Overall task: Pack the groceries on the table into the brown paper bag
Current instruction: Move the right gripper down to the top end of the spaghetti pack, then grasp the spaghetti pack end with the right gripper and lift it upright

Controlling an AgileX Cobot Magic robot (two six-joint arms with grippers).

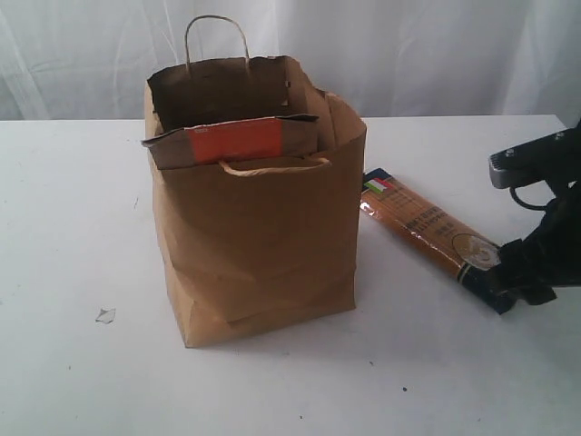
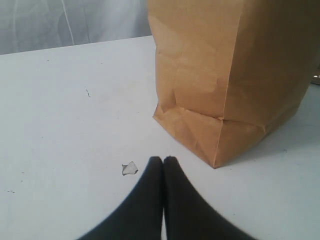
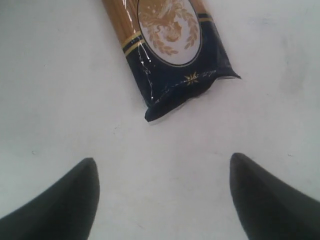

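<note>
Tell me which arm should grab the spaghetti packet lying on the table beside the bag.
Right. The right claw is open, with the dark end of the spaghetti packet just ahead of it. The left claw is shut, and the brown paper bag stands between it and the packet.

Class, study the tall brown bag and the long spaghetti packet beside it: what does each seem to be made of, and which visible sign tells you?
The brown paper bag looks like matte kraft paper: dull surface, sharp creases and folds. The spaghetti packet is probably thin, glossy, printed plastic film: bright glints and a crinkled sealed end.
</note>
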